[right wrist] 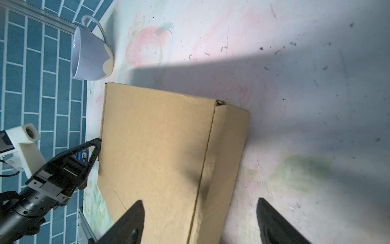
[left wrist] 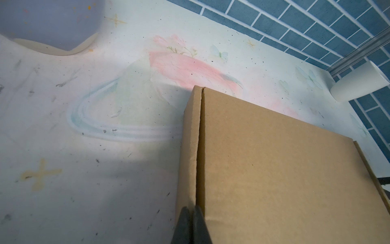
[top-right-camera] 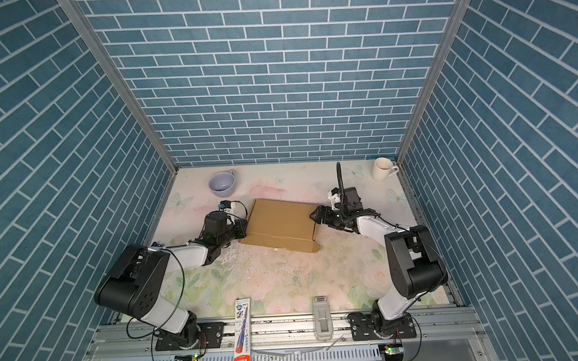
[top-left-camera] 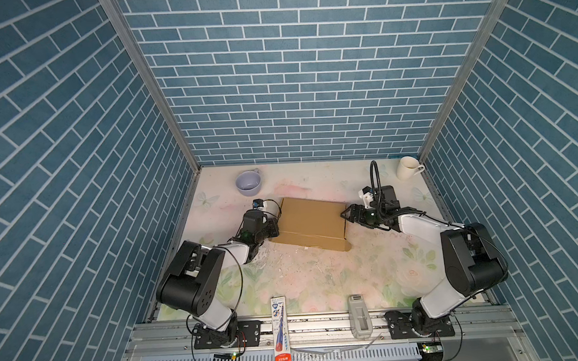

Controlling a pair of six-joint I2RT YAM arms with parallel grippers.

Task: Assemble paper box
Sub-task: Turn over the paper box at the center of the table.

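Brace the closed paper box [top-left-camera: 311, 224], flat at the middle of the table [top-left-camera: 319, 280], with the left gripper [left wrist: 191, 224], tips pressed together at its left side seam and perhaps nipping the wall, then square the right gripper [right wrist: 200, 201], spread wide astride the right end, before squeezing gently.
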